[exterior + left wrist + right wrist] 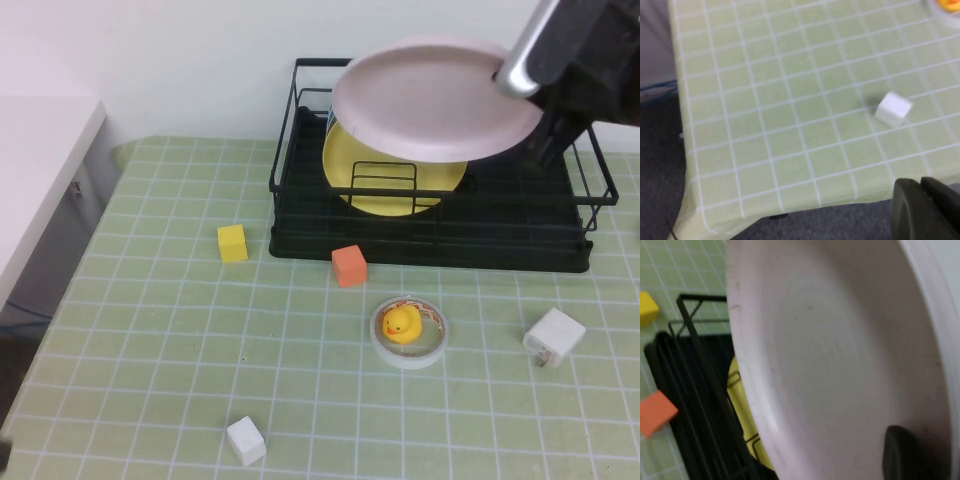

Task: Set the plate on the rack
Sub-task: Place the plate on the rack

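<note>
Nearest, the left gripper [927,200] hangs clenched and empty past the table's [150,330] near left edge, close to a white cube [893,108]. Farther, the rack [430,235] stands at the far side with a yellow plate [385,190] inside. Above it, the right gripper [905,452] grasps a pink plate [435,98] by its right rim, tilted in the air.

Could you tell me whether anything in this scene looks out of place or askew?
Only one oddity: a rubber duck sits inside a tape roll. The pink plate hangs tilted above the rack, gripped by the right end effector.
</note>
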`<state>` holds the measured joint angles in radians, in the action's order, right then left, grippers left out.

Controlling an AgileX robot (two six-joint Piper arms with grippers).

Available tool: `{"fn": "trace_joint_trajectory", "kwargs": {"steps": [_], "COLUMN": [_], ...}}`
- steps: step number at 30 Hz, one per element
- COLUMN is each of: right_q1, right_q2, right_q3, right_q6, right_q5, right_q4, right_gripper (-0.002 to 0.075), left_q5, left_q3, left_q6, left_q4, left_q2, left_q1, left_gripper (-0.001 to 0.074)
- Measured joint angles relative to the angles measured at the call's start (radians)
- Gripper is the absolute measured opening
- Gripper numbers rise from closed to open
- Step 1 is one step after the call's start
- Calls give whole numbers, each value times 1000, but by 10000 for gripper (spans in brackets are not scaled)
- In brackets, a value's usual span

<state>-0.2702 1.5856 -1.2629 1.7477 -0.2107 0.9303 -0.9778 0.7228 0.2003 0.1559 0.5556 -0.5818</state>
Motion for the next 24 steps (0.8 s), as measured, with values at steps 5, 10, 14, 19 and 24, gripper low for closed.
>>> {"fn": "trace_joint_trajectory", "kwargs": {"steps": [5,10,14,19,24], "right_q1": [-2,-2,-2,-2,-4], "right_q2": [105,176,218,265,288], "right_q3": [-42,-60,-64,-66,-66], "right_q6": [85,132,144,155,184], "right_q5": [73,159,181,199,211], "right_q4": [-10,-10,-10,-8,-7], "right_gripper": [97,97,97,97,97], "left_q5": [76,148,174,174,174], "left_q3": [-206,-306,-310,-311,-311], "left_q6": [126,236,297,361,375], "left_q4": [78,173,244,296,298], "left_q2": [-160,-280,-341,-363,-363], "left_q1": [0,0,0,0,0], "left_gripper": [-1,-1,-1,-1,-1]}}
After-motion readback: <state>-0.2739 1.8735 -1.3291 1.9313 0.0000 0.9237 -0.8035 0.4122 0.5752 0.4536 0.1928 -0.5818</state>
